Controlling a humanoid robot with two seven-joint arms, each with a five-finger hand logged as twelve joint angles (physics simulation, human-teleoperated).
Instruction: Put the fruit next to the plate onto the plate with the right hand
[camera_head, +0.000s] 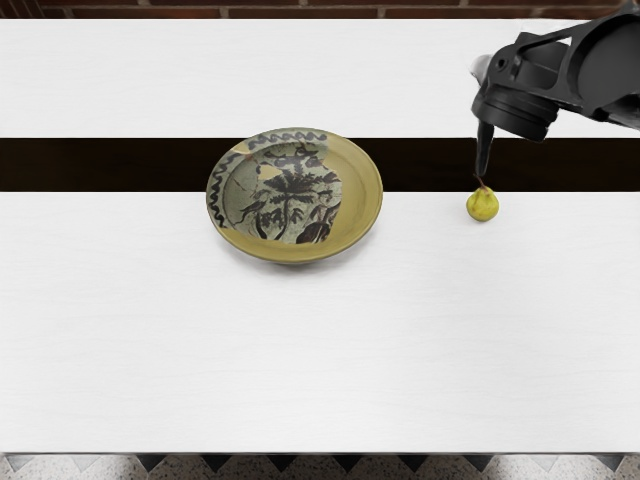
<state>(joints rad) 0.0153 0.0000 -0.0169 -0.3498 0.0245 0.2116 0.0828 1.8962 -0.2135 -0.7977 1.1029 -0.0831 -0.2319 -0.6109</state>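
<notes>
Pear (482, 205) sits on the desk (320, 340) at the plate's (368, 195) three o'clock. Your right hand (515, 105) hangs above it (clenched or released, cannot tell), poised to descend.

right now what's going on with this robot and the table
The right hand comes in from the upper right and hangs over a small yellow-green pear. One finger points down at its stem; whether it touches is hard to tell. The pear sits on the white table, to the right of the patterned plate and apart from it. It is not grasped and not yet on the plate. The left arm is out of view.
</notes>
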